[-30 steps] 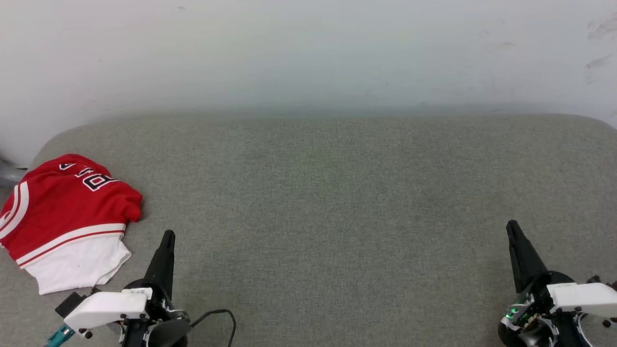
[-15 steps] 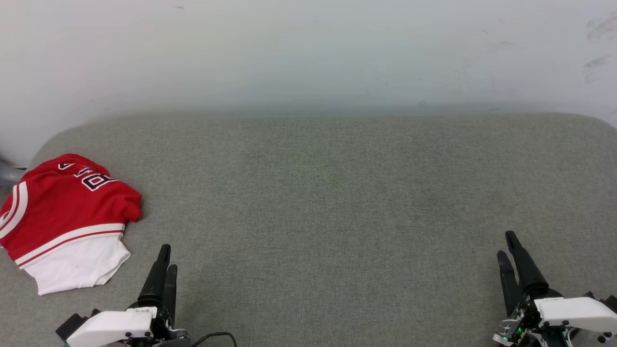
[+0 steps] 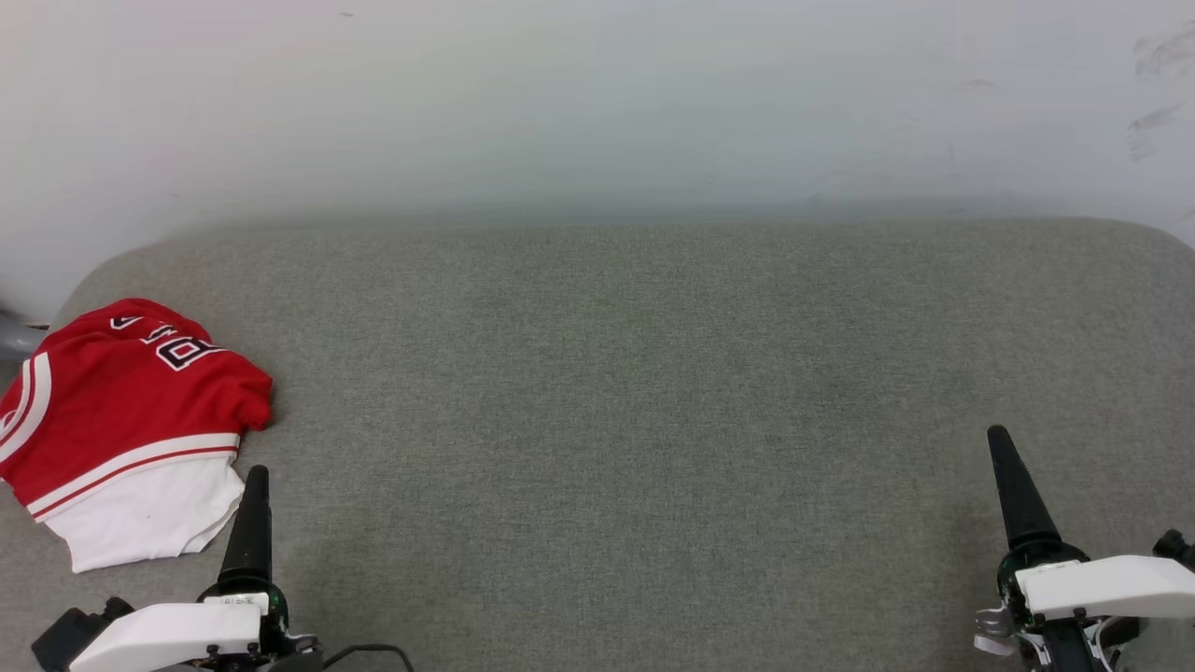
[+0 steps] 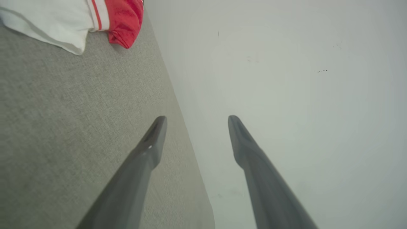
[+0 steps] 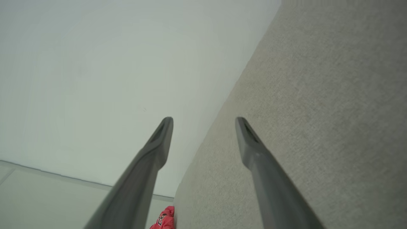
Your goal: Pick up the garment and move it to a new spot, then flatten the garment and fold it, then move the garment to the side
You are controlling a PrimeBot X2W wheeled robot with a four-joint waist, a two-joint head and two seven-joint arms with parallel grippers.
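Left tool (image 4: 197, 119): jaws spread wide, empty, near garment (image 3: 131, 401).
Right tool (image 5: 204, 119): spread, empty, well apart from it.
Garment: bunched at worktop (image 3: 653, 420) left edge.
Risk: pinching several layers, or nudging it off the edge.

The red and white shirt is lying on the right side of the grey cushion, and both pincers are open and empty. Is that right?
Not quite. The shirt is lying on the left side of the grey cushion, near the left pincer, as the head view shows. The rest is right: the left pincer and the right pincer are both open and empty.
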